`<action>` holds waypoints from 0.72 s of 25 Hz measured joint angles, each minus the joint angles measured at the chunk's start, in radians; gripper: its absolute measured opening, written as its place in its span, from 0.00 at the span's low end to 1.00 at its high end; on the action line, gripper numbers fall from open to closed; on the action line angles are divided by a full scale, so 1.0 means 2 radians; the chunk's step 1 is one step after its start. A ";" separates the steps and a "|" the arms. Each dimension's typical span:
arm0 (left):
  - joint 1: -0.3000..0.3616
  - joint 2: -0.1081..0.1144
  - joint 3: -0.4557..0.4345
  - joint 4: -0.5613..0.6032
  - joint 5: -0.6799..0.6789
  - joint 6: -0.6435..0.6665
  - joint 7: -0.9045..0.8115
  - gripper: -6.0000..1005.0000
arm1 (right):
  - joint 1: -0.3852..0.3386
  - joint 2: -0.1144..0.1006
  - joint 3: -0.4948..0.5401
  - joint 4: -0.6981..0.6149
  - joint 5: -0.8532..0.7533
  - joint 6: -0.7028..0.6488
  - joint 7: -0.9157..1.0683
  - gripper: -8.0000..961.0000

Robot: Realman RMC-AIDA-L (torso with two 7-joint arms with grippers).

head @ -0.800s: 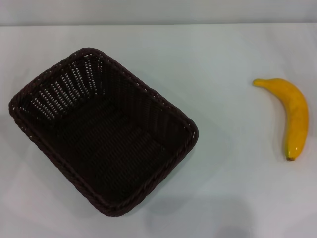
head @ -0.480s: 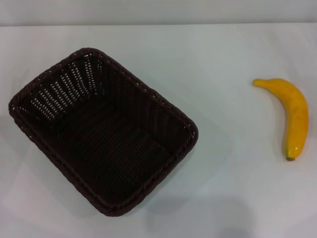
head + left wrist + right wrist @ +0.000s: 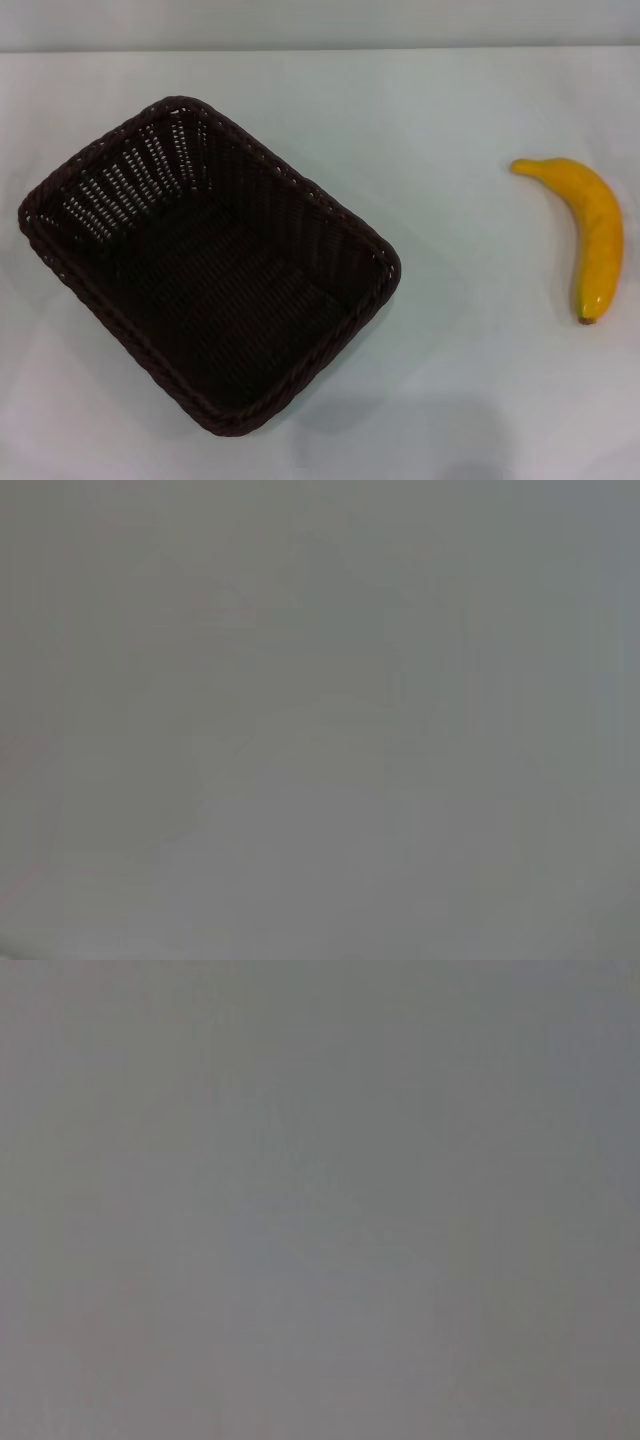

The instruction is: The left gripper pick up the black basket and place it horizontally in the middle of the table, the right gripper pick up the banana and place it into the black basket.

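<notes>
The black basket (image 3: 205, 265) sits on the left half of the white table (image 3: 460, 400) in the head view, turned diagonally, open side up and empty. The yellow banana (image 3: 590, 232) lies on the table at the right, apart from the basket, its dark tip toward the near side. Neither the left gripper nor the right gripper shows in any view. Both wrist views show only a plain grey surface.
The table's far edge (image 3: 320, 50) runs across the top of the head view. Bare tabletop lies between the basket and the banana.
</notes>
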 joint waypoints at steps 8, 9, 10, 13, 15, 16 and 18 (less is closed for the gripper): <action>0.002 0.001 0.007 0.003 0.034 0.016 -0.023 0.88 | 0.001 0.000 -0.001 0.001 0.000 0.002 0.000 0.88; 0.000 0.005 0.012 0.004 0.041 0.017 -0.028 0.88 | 0.000 0.000 -0.001 0.001 0.000 0.003 0.001 0.88; -0.002 0.010 0.021 0.006 0.049 0.017 -0.037 0.88 | 0.000 0.000 -0.002 0.001 0.000 0.003 0.001 0.88; -0.006 0.034 0.067 0.021 0.066 0.018 -0.082 0.88 | -0.001 0.000 -0.002 0.000 0.000 0.002 0.001 0.88; -0.007 0.049 0.105 0.038 0.071 0.019 -0.120 0.88 | -0.001 -0.001 0.000 0.000 0.000 0.001 0.002 0.88; -0.007 0.056 0.123 0.048 0.073 0.019 -0.140 0.88 | -0.001 -0.002 0.000 0.001 0.000 0.001 0.002 0.88; -0.008 0.067 0.149 0.069 0.086 0.019 -0.174 0.88 | -0.002 -0.003 0.002 0.002 0.000 0.000 0.002 0.88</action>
